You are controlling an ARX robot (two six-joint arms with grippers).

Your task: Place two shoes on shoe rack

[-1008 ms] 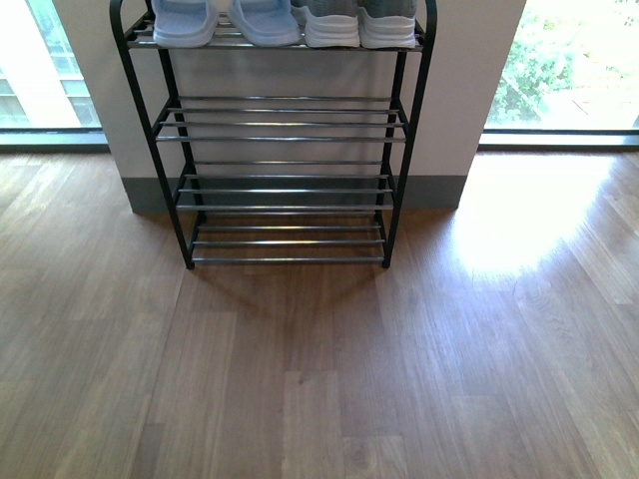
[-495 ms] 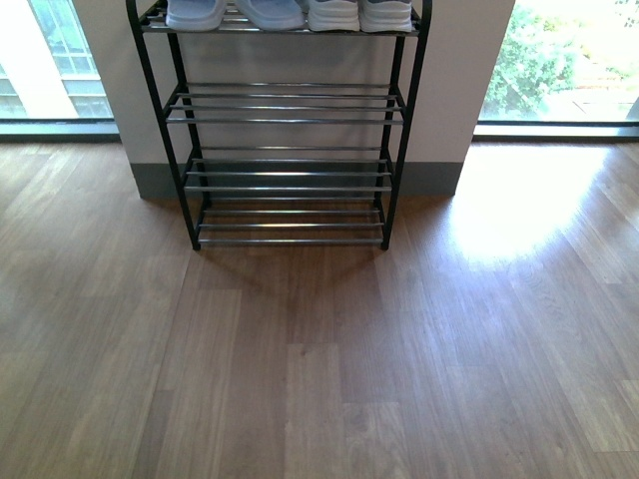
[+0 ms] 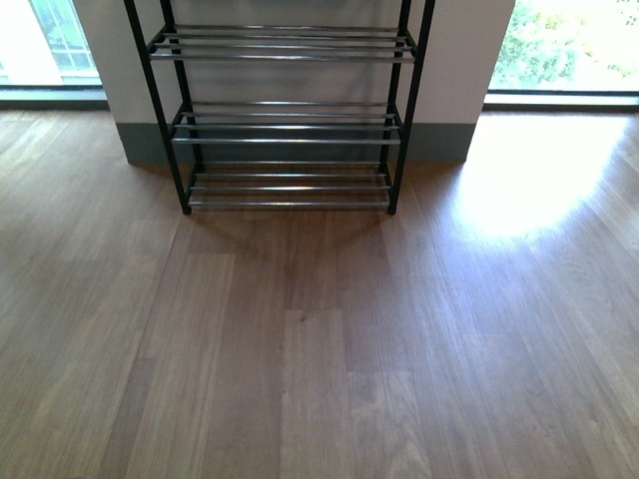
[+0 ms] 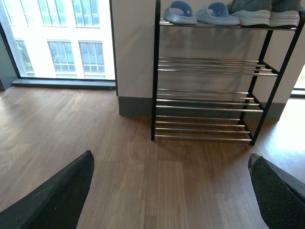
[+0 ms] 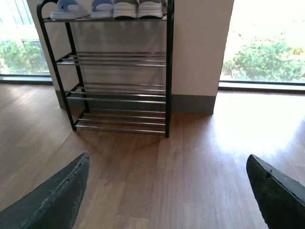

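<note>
The shoe rack [image 3: 290, 140] stands against a white wall, and only its three lower tiers of chrome bars show in the front view. On its top tier, two pale blue slide sandals [image 4: 180, 12] sit beside two grey sneakers with white soles [image 4: 257, 15]. The right wrist view shows the same row, sandals [image 5: 69, 9] then sneakers [image 5: 138, 8]. My left gripper [image 4: 169, 193] is open over bare floor, well short of the rack [image 4: 205, 100]. The right gripper [image 5: 167, 191] is also open and holds nothing, its dark fingers [image 5: 55, 198] spread wide. Neither arm appears in the front view.
Wooden plank floor [image 3: 319, 339] stretches from the rack toward me. A grey skirting [image 3: 439, 140] runs along the wall behind the rack. Floor-height windows [image 3: 569, 45] flank the wall on both sides, and a bright sun patch [image 3: 529, 190] lies on the floor at the right.
In the front view the rack has slid upward in the picture. Its top tier with the sandals and sneakers has passed out of the top edge.
</note>
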